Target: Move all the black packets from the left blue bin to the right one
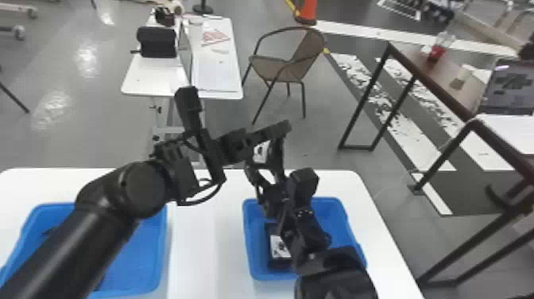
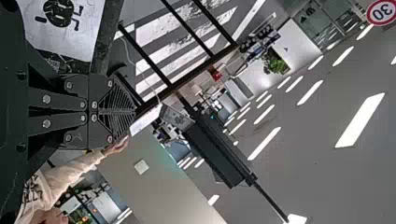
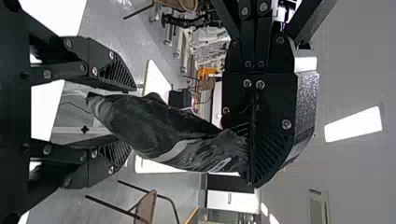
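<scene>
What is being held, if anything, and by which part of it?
A black packet is held at one end by the left gripper; the right gripper is open around the packet's other end.

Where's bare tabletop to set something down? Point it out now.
The table is bare along the near part of the strip between left bin and right bin, and right of the right bin. Crowded: over both bins, under left arm and right arm; farther off, where left gripper and right gripper meet at a packet.
</scene>
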{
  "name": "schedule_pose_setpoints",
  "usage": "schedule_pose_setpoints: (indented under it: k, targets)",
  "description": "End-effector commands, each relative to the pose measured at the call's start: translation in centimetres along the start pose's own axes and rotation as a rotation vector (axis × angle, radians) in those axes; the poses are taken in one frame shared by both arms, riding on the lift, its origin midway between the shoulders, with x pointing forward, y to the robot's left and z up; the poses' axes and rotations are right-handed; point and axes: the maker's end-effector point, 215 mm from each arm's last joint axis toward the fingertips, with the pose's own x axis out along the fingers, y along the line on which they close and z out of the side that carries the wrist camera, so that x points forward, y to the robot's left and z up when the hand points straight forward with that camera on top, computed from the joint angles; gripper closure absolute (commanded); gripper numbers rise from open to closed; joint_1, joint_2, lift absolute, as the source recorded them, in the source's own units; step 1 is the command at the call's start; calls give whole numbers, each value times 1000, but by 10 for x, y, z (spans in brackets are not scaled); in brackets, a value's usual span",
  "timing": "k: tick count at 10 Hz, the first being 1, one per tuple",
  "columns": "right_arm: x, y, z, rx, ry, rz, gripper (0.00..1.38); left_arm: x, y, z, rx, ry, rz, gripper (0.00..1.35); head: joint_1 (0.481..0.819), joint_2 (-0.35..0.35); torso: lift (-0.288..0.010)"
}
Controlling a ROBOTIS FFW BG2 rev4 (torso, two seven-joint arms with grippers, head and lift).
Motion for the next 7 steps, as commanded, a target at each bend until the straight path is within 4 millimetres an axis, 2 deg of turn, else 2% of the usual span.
schedule_pose_setpoints:
  k: [1, 4, 5, 6, 7]
  targets:
    - [-3, -2, 2, -2, -5, -16, 1285, 3, -4, -3, -5, 4, -9, 1210, 661, -273, 0]
    - [-9, -10, -3, -4, 4, -16, 1285, 2, -4, 6, 5, -20, -9, 1208, 659, -282, 0]
    - [-13, -14, -9, 7, 14, -21, 1285, -5, 6, 19, 15, -65, 16, 1055, 659, -283, 0]
    - [-17, -20, -19, 25, 35, -28, 1285, -21, 21, 38, 7, -124, 61, 634, 659, -282, 0]
    - [-25, -31, -29, 30, 60, -44, 1285, -41, 31, 61, 34, -183, 99, 380, 659, -271, 0]
